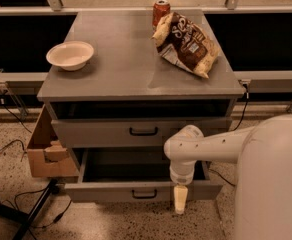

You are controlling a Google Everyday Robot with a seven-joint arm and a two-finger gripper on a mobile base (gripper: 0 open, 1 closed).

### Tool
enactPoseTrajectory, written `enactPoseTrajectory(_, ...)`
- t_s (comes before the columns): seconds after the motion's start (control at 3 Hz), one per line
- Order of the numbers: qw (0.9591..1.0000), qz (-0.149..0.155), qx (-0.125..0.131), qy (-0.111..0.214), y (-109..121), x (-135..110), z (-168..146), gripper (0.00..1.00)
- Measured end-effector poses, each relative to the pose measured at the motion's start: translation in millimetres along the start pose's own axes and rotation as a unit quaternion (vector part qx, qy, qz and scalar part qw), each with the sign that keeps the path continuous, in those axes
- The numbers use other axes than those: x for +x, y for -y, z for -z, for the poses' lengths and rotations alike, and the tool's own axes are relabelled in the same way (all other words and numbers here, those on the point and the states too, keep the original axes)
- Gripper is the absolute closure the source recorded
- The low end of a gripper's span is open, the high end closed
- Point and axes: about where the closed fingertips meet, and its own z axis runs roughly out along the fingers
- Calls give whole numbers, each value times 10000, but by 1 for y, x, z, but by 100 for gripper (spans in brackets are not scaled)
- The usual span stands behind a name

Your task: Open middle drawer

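Observation:
The middle drawer [111, 190] is pulled out, showing its plain grey interior, with its black loop handle [144, 194] on the front. The top drawer [96, 132] sits above it with its own handle. The lowest drawer is hidden under the open one. My gripper [180, 202] hangs pointing down from the white arm [201, 149]. It is just in front of the right part of the open drawer's front, right of the handle and apart from it, holding nothing.
On the cabinet top [121, 69] are a white bowl [70, 54], a chip bag [186, 43] and a red can [160, 10]. A cardboard box [46, 151] stands at the cabinet's left side. Cables and a stand leg [33, 209] lie on the floor at left.

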Motion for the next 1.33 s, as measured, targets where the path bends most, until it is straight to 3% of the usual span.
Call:
enactPoseTrajectory(0.33,9999,-57,3,118,1,2,-4,0)
enactPoseTrajectory(0.67,9990,-251,68,357,-24,11,-7,18)
enactPoseTrajectory(1.0,9970,-506,86,587,-78,25,-10,42)
enactPoseTrajectory(1.33,9969,-506,86,588,-77,25,-9,64)
